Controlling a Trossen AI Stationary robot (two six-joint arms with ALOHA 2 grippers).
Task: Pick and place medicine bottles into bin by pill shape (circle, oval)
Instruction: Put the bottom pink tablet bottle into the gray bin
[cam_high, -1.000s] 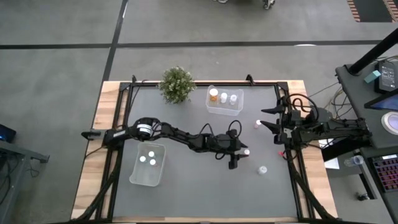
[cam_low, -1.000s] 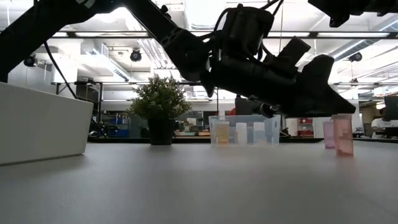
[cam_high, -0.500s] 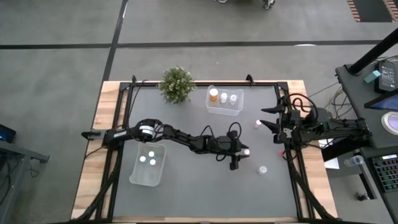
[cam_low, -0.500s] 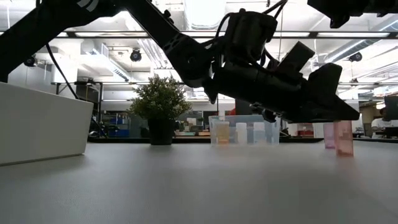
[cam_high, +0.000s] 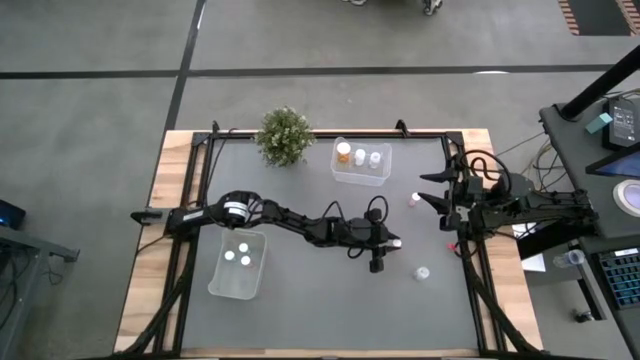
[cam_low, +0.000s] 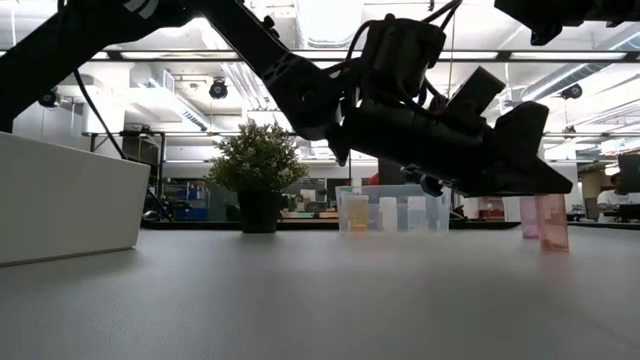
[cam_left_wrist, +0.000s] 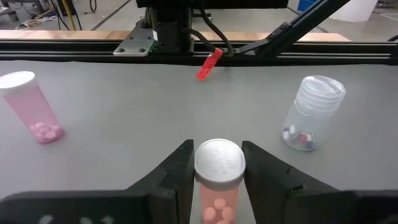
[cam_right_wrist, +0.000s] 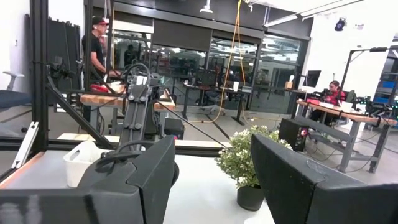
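Note:
My left gripper (cam_left_wrist: 219, 167) reaches across the table and is shut on a pink bottle with a white cap (cam_high: 396, 243), right of the table's middle. The bottle stands upright on the table in the low view (cam_low: 551, 225). A second pink bottle (cam_high: 414, 200) stands farther back, and it also shows in the left wrist view (cam_left_wrist: 31, 106). A pale clear bottle (cam_high: 422, 272) stands nearer the front, and it shows in the left wrist view too (cam_left_wrist: 309, 112). My right gripper (cam_high: 428, 190) waits open at the table's right edge. My left gripper pinches the pink bottle between its two fingers at the white cap (cam_left_wrist: 219, 160), one finger (cam_left_wrist: 180, 174) on each side. The fingers slant down from the table's left. The bottle stands upright with its base on the table.
A clear bin (cam_high: 362, 160) holding three bottles stands at the far middle, beside a green plant (cam_high: 284, 135). A white bin (cam_high: 238, 265) with white-capped bottles lies at the near left, under the left arm. A red clip (cam_left_wrist: 209, 64) lies by the right rail.
My left gripper has stayed nearly in place and closed its fingertips around the top of the pink bottle. The bottle has stayed where it was.

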